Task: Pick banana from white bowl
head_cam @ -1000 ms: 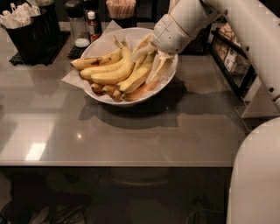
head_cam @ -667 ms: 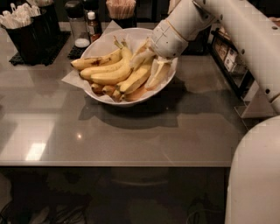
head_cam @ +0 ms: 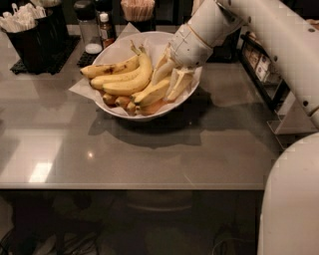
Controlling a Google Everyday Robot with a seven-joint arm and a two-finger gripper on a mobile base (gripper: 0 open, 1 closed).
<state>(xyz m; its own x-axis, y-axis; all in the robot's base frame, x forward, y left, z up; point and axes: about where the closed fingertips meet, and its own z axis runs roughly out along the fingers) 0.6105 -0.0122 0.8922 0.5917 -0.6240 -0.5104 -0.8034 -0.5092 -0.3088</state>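
Note:
The white bowl (head_cam: 115,50), lined with crinkled white paper, stands at the back middle of the grey table and holds several yellow bananas. A long curved banana (head_cam: 130,83) lies across the bowl's middle. A banana with a dark blotch (head_cam: 108,69) lies behind it. Another yellow banana (head_cam: 151,92) lies at the right, and short brown-ended ones (head_cam: 122,102) sit at the front. My gripper (head_cam: 170,79) reaches down into the bowl's right side. Its pale fingers (head_cam: 162,70) are closing around the right banana's end.
A black holder of white plastic cutlery (head_cam: 30,30) stands at the back left, with a shaker (head_cam: 88,27), a small sauce bottle (head_cam: 104,27) and a cup of sticks (head_cam: 138,10) behind the bowl. A dark rack (head_cam: 264,69) is at the right. My white body (head_cam: 291,199) fills the lower right.
My gripper has edged slightly down and left, deeper into the bowl beside the right banana. The bananas and the bowl have not moved.

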